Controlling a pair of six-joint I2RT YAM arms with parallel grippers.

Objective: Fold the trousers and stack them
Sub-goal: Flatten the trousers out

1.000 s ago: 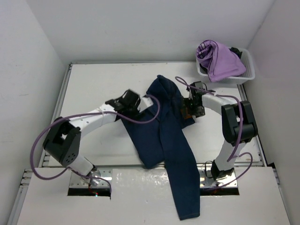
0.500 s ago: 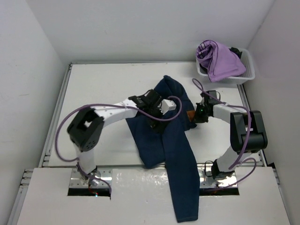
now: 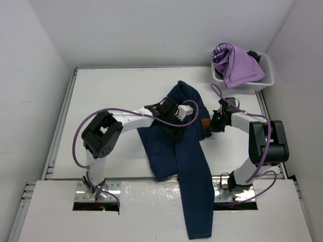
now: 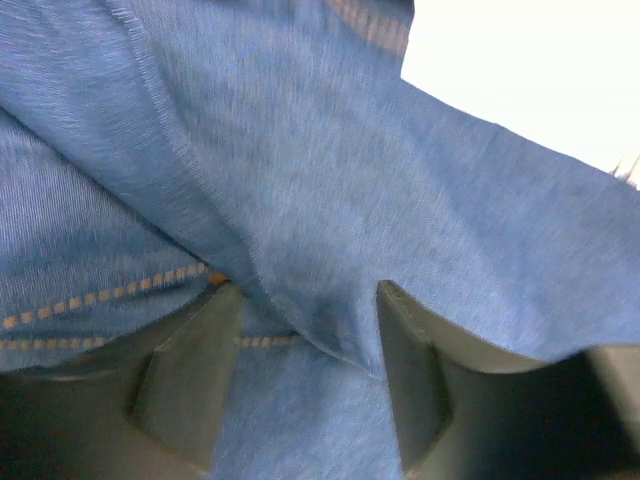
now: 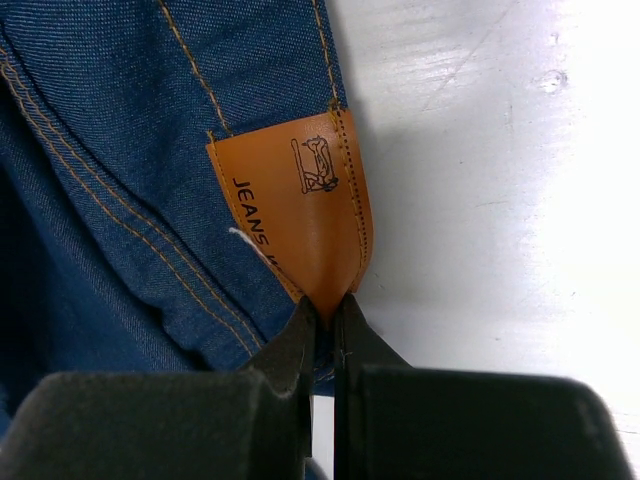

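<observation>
The dark navy trousers (image 3: 189, 151) lie across the table's middle, one leg running over the near ledge. My left gripper (image 3: 174, 128) is pressed down on the upper part of the denim. In the left wrist view the left gripper (image 4: 310, 300) is open, its fingers (image 4: 190, 370) standing either side of a raised fold of the trousers (image 4: 300, 180). My right gripper (image 3: 213, 122) is at the waistband's right edge. In the right wrist view the right gripper (image 5: 328, 300) is shut on the lower tip of the tan patch (image 5: 300, 200) of the trousers (image 5: 110, 200).
A white basket (image 3: 267, 75) at the back right holds a lilac garment (image 3: 237, 63). White walls close in the table on three sides. A raised white ledge (image 3: 151, 201) runs along the near edge between the arm bases.
My left arm swung right onto the trousers; its jaws narrowed around a fold. My right gripper shut on the patch edge and drew slightly right.
</observation>
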